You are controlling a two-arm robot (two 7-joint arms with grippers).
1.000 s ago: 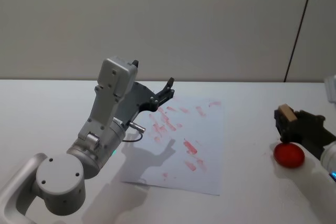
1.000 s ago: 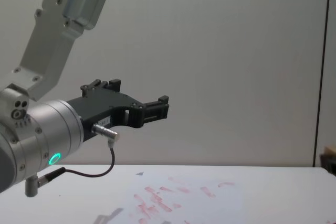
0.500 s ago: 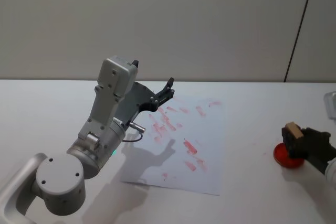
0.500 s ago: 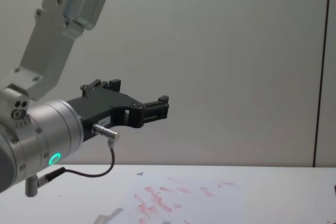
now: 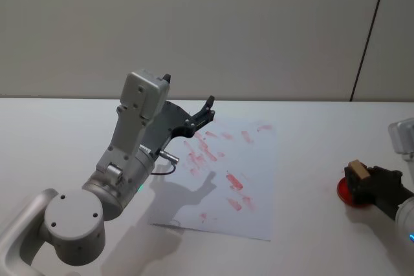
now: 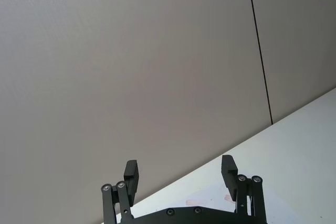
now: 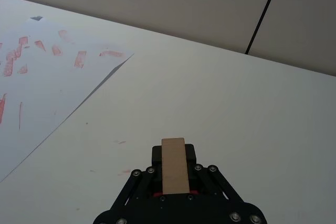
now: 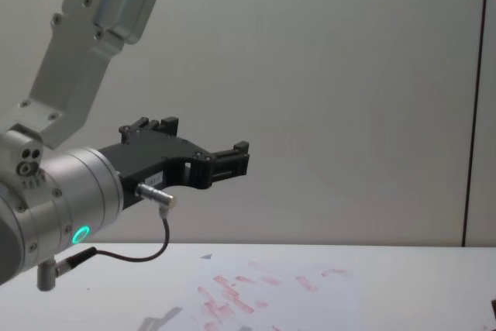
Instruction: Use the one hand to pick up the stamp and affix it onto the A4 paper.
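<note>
On my left I have the left gripper (image 5: 208,109) raised above the tabletop (image 5: 58,134), over the left part of the sheet, its arm bent up and forward. From its wrist camera I see its two fingers (image 6: 130,173) standing well apart with nothing between them, so it is open and idle. A black cable (image 8: 147,256) loops down from a metal plug on its wrist in the chest view, and a green ring glows on the silver wrist below it.

Moving toward the middle, the A4 paper (image 5: 252,179) lies flat on the white tabletop, turned a little askew, and its upper and middle area carries many small red-pink marks. The shadow of the left arm falls across its left side. In the right wrist view the paper (image 7: 47,87) sits well off to one side of the right gripper, with bare tabletop between them.

On my right, the right gripper (image 5: 363,182) is low over the tabletop, well apart from the paper's right edge. It is closed on the stamp (image 5: 356,172), a small pale wooden block clamped between its black fingers; the wrist camera shows the stamp (image 7: 174,164) standing out past the fingertips. Just beneath it in the head view is a round red ink pad (image 5: 345,194), partly hidden by the gripper. I cannot tell whether the stamp touches the pad.
</note>
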